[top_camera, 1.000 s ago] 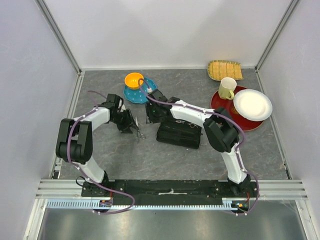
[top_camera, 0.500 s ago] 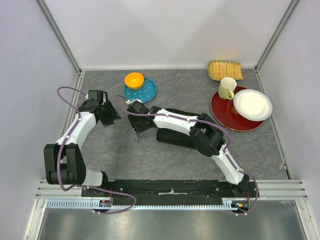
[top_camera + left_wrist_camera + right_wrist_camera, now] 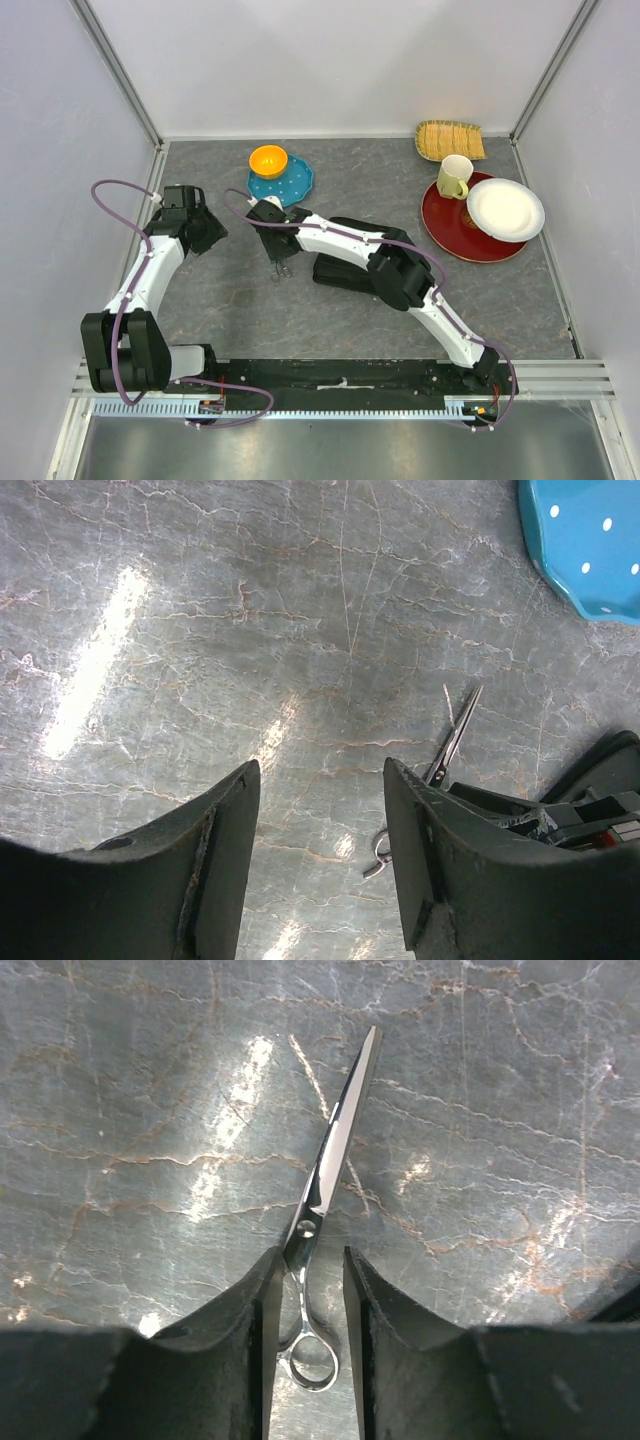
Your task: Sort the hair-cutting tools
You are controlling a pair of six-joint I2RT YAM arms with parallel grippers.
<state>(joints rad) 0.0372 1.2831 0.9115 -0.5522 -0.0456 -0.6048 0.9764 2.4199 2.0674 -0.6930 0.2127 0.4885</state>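
Note:
One pair of silver scissors [image 3: 284, 270] lies flat on the grey stone table left of the black zip case [image 3: 345, 272]. My right gripper [image 3: 277, 250] hangs right over it. In the right wrist view the jaws [image 3: 310, 1255] stand narrowly open astride the shank of the scissors [image 3: 335, 1150]. The left finger touches the shank, the right finger is apart from it, and the ring lies between them. My left gripper [image 3: 212, 233] is open and empty to the left. Its wrist view [image 3: 320, 770] shows the scissors [image 3: 450, 735] ahead. The combs and the second pair of scissors are out of view.
A blue dotted plate [image 3: 295, 182] with an orange bowl [image 3: 268, 160] sits behind the grippers. At the back right are a red plate [image 3: 450, 225], a white plate [image 3: 505, 208], a yellow mug [image 3: 455, 176] and a woven tray [image 3: 450, 140].
My left gripper pulled back left, away from the scissors. My right gripper swung left from the case's left end and came down over the scissors.

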